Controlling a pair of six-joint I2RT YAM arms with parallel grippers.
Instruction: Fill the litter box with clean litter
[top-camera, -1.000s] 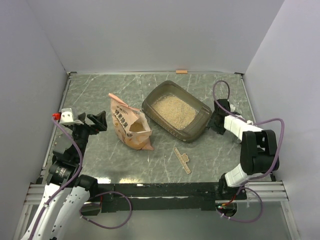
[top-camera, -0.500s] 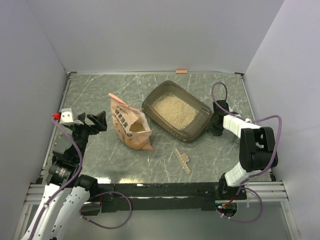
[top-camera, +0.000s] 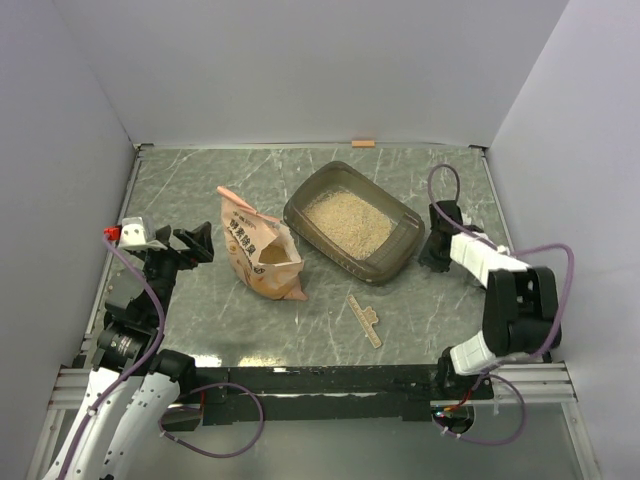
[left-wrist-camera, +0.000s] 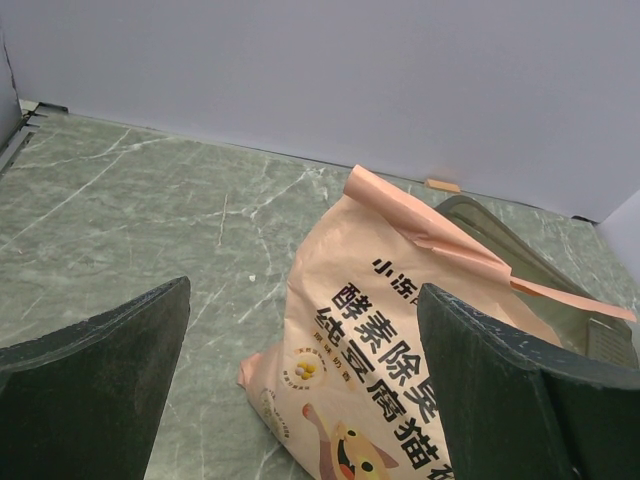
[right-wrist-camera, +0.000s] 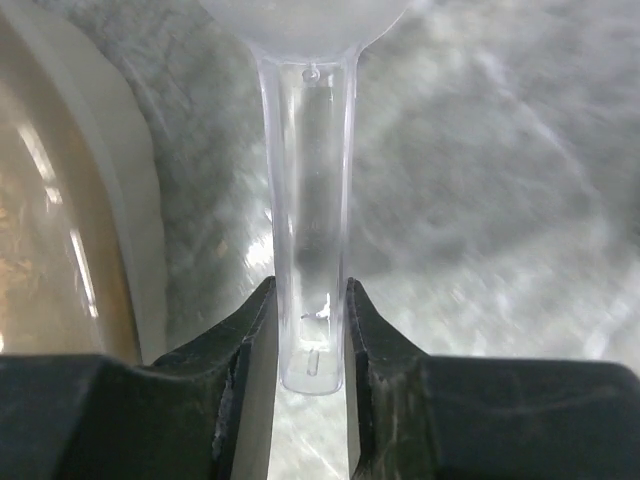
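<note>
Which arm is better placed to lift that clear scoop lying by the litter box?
Right. The right gripper has its fingers against both sides of the handle of the clear scoop, beside the litter box. The left gripper stands wide open across the table, facing the orange bag.

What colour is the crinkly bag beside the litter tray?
Orange-pink, with dark printed characters. The bag shows best in the left wrist view.

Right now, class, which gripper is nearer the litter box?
Right. The right gripper, pinching a clear scoop handle, sits just beside the litter box; the left gripper is open, facing the orange bag.
</note>
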